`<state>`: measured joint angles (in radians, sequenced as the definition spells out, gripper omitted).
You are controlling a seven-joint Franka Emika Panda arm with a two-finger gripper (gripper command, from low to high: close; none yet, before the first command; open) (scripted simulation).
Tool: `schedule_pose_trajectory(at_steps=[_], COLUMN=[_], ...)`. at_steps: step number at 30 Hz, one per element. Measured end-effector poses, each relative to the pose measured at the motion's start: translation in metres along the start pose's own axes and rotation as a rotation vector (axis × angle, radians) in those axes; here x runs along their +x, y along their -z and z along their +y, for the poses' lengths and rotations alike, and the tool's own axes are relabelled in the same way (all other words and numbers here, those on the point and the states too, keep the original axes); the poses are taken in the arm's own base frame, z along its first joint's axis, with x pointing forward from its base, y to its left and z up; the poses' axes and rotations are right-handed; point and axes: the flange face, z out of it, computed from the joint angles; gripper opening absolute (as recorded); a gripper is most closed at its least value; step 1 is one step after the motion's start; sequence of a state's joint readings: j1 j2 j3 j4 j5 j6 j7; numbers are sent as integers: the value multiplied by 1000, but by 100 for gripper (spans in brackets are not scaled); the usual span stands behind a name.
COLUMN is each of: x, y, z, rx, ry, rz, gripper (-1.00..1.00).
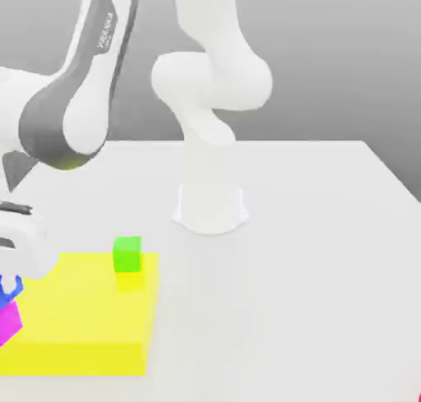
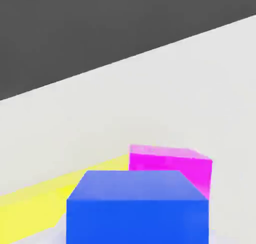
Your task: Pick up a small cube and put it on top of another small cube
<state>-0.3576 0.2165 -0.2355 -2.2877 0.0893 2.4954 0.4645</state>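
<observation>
Closest to the hand camera sits the small blue cube [image 2: 137,208]. It hangs at the end of the yellow block [image 1: 82,318] that lies toward the exterior view's left, right under the gripper [image 1: 10,281]. Whether that gripper is parted or closed on the cube I cannot tell. Just behind it, at the same end of the yellow block, stands the magenta cube [image 2: 170,168]. The blue cube appears slightly higher, but whether the two touch is unclear. The blue cube looks rigid, light and smooth-faced — not fragile, though probably a little slippery. The sensible hold is across two opposite flat sides, around mid-height and centred, so it cannot twist. Since the two cubes look about the same size, the blue one needs to go down square on the magenta top with little overhang. Farther along the yellow block, near its back edge, rests the green cube [image 1: 127,254]. Beyond the block, the arm's white base [image 1: 210,203] stands on the table [image 1: 329,252].
</observation>
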Motion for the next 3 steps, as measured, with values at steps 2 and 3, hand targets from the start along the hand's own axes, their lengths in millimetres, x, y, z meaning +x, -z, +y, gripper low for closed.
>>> schedule_pose_trajectory(at_steps=[2,3], x=[0,0], y=[0,0], z=[0,0], rx=[0,0], ry=[0,0], rz=[0,0], gripper=[100,100])
